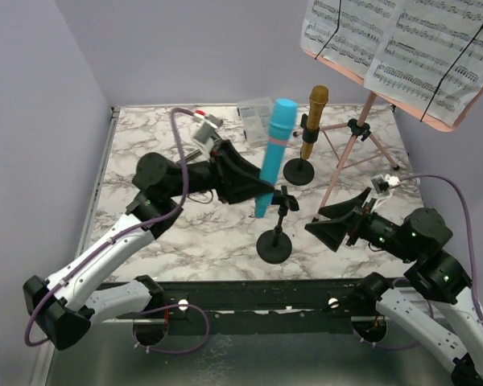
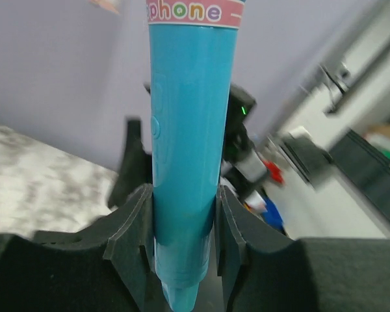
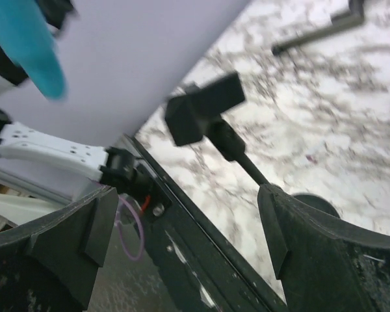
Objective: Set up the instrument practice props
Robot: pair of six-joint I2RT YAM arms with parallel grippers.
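Observation:
My left gripper [image 1: 256,190] is shut on the blue microphone [image 1: 274,153], holding it upright just above the clip of the near black round-based pole [image 1: 274,244]. In the left wrist view the microphone [image 2: 188,130] stands between my jaws [image 2: 182,244]. The gold microphone [image 1: 312,121] sits upright in the far black pole [image 1: 299,170]. The pink music rack [image 1: 402,80] with white music pages [image 1: 419,44] stands at the back right on rose-gold legs [image 1: 348,153]. My right gripper [image 1: 326,221] is open and empty, right of the near pole, whose clip [image 3: 205,107] shows in the right wrist view.
A small clear plastic box [image 1: 253,119] lies at the back of the marble table [image 1: 169,233]. The black front rail [image 1: 258,293] runs along the table's near edge. Purple walls close in the left and back sides.

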